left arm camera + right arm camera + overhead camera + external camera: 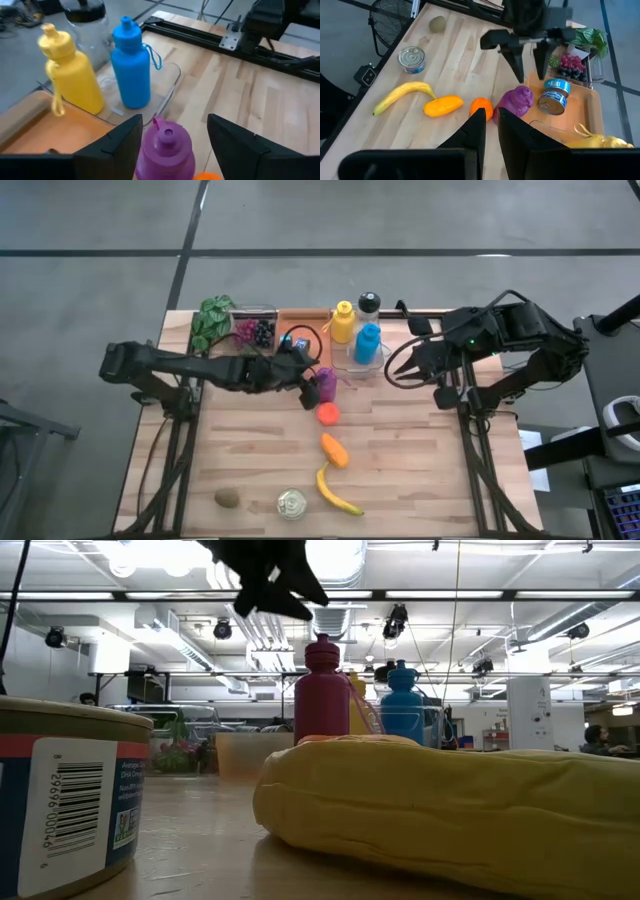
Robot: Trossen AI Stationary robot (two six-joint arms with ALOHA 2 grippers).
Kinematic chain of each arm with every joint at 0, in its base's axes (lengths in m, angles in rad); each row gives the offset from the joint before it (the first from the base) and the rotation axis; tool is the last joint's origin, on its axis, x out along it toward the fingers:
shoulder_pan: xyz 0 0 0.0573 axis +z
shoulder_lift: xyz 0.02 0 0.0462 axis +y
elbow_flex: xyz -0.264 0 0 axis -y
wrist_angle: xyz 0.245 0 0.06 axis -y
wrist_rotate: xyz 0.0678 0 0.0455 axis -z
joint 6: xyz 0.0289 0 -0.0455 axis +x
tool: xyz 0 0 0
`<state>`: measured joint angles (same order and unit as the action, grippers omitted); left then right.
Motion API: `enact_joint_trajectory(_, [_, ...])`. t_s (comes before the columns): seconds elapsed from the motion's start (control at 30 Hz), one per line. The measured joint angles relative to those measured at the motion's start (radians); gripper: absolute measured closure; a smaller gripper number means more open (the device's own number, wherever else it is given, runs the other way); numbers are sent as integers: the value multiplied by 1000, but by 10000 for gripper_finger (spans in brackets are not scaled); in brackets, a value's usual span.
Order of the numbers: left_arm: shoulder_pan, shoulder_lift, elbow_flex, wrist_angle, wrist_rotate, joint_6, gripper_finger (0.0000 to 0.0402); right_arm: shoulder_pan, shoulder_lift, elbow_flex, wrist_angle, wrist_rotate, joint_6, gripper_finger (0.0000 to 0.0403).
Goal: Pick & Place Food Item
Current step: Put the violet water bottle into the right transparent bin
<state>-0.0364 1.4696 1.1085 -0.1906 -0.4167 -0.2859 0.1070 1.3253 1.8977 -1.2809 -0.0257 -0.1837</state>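
Note:
A purple bottle [325, 385] stands upright on the wooden table [420, 470], just in front of the orange tray [300, 320]. My left gripper [175, 120] hovers open over its cap [165, 137], one finger on each side and clear of it; the low view shows the gripper [275, 595] above the bottle [322, 690]. An orange [328, 414], an orange pepper [334, 450], a banana [335, 492], a kiwi [227, 498] and a tin [292, 503] lie nearer the front edge. My right gripper [491, 117] waits shut, raised at the table's right side.
A yellow bottle [342, 322], a blue bottle [367, 343] and a clear black-capped one [369, 305] stand at the far edge, on or by a clear tray. The orange tray holds two blue tins [297, 342]. Grapes [255, 332] sit in a clear box beside a leafy plant [212, 320].

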Motion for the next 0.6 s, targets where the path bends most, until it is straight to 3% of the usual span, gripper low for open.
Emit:
enact_joint_trajectory(0.37, [46, 0, -166, 233, 55, 140, 195, 0, 10, 0, 0, 1, 15, 358])
enact_joint_trajectory(0.6, [46, 0, -213, 320, 78, 148, 213, 0, 12, 0, 1, 2, 17, 359])
